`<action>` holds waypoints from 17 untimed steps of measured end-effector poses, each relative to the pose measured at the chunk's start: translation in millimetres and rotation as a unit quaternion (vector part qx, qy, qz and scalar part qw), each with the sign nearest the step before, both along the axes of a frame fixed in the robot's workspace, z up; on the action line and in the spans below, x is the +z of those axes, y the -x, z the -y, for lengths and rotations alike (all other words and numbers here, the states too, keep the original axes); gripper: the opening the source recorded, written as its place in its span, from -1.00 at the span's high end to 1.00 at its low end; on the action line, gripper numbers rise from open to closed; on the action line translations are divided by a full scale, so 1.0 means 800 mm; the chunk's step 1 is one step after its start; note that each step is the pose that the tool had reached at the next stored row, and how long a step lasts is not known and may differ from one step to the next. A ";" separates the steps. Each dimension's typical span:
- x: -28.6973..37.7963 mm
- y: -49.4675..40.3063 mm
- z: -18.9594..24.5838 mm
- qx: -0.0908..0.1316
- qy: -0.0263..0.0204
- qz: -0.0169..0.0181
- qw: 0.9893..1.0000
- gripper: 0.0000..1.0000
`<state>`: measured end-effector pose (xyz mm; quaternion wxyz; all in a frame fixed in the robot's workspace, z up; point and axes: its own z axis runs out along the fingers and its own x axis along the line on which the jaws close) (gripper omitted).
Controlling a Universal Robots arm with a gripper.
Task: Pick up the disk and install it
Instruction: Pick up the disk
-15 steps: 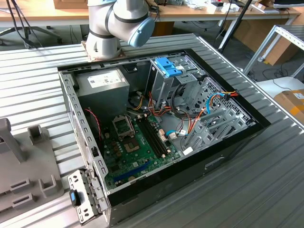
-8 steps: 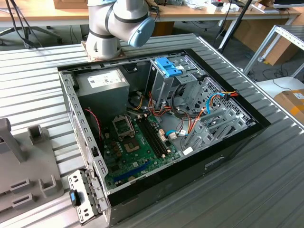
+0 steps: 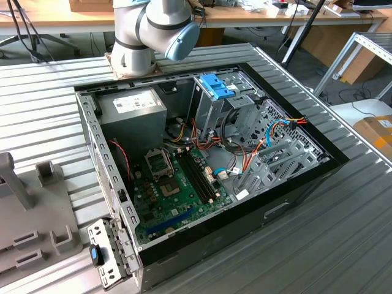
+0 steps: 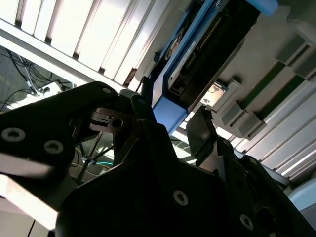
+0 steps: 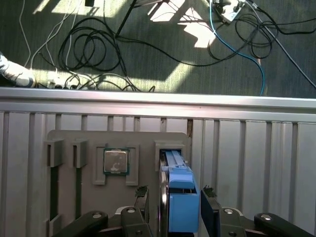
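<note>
The disk (image 5: 180, 197) stands on edge in a slot of the grey fixture plate (image 5: 148, 143), its blue carrier end facing the camera. In the second wrist view the disk (image 4: 197, 54) shows as a black body with blue rails. My gripper (image 5: 175, 193) straddles it, one dark finger (image 5: 143, 197) on each side with a small gap to the disk, so it looks open. My gripper (image 4: 170, 118) also flanks the blue end tab in the second wrist view.
A processor chip (image 5: 116, 161) sits in a pocket of the fixture beside the disk. In the exterior view the open computer case (image 3: 208, 159) holds a grey drive cage with a blue latch (image 3: 215, 86). The arm's base (image 3: 144, 30) stands behind it. Cables (image 5: 98, 49) lie on the floor beyond the table edge.
</note>
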<state>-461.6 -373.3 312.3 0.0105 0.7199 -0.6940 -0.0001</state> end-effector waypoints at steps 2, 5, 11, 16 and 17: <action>-0.0001 0.000 -0.0005 0.000 0.000 0.000 1.000 -0.08; -0.0006 0.000 -0.0006 0.000 0.000 0.000 1.000 -0.08; -0.0023 0.000 -0.0006 0.000 0.000 0.000 1.000 -0.08; -0.0026 0.000 -0.0028 0.000 0.000 0.000 1.000 -0.08; -0.0026 0.000 -0.0034 0.000 0.000 0.000 1.000 -0.08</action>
